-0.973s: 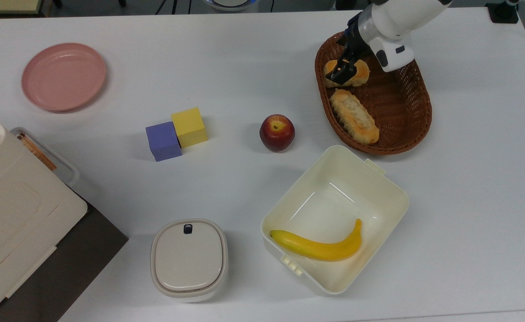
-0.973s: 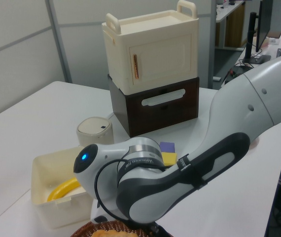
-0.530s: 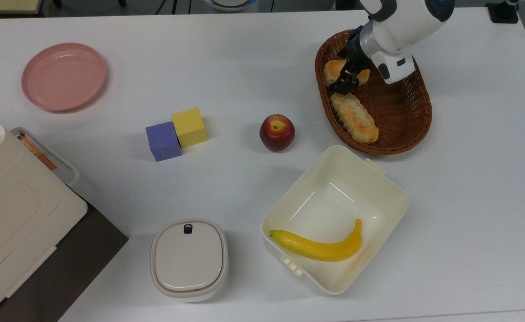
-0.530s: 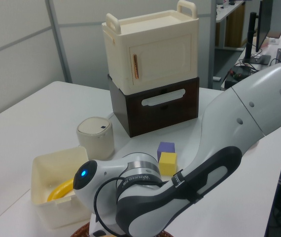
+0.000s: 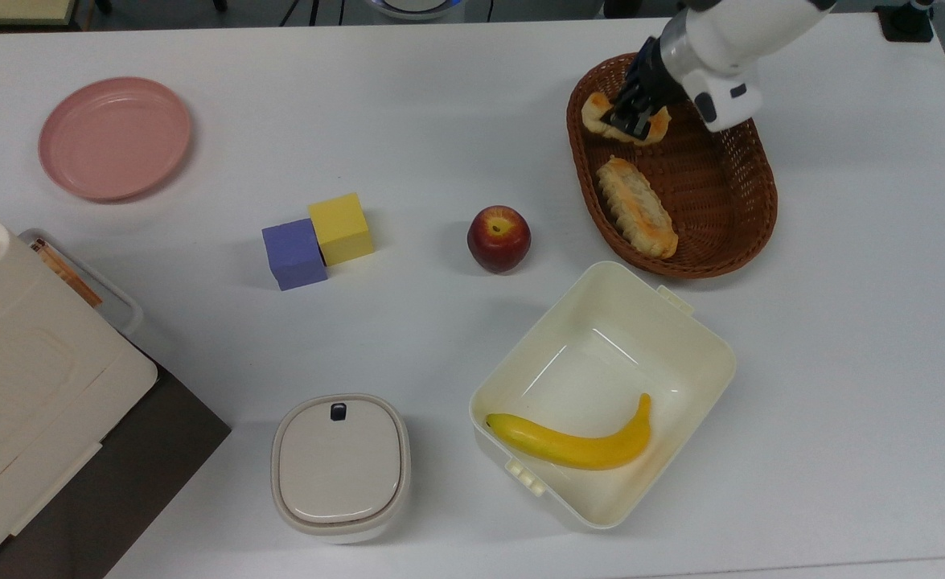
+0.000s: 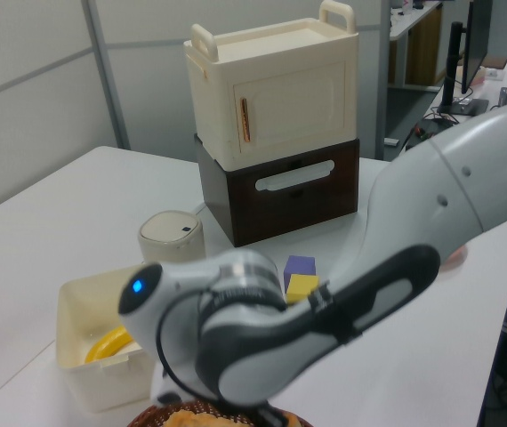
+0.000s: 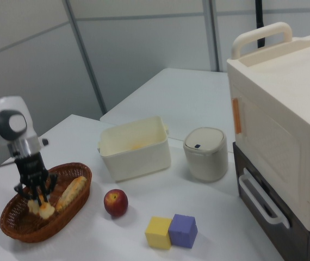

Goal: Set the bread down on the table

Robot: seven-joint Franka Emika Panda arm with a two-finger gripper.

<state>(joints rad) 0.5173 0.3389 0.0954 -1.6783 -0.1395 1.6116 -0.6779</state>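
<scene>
One roll, the bread (image 5: 597,111), sits clamped in the tool (image 5: 630,122) over the basket (image 5: 713,201); next, carry it to bare counter (image 5: 440,121).

No text, label, brand, number or sign can be read on anything in these views.
</scene>
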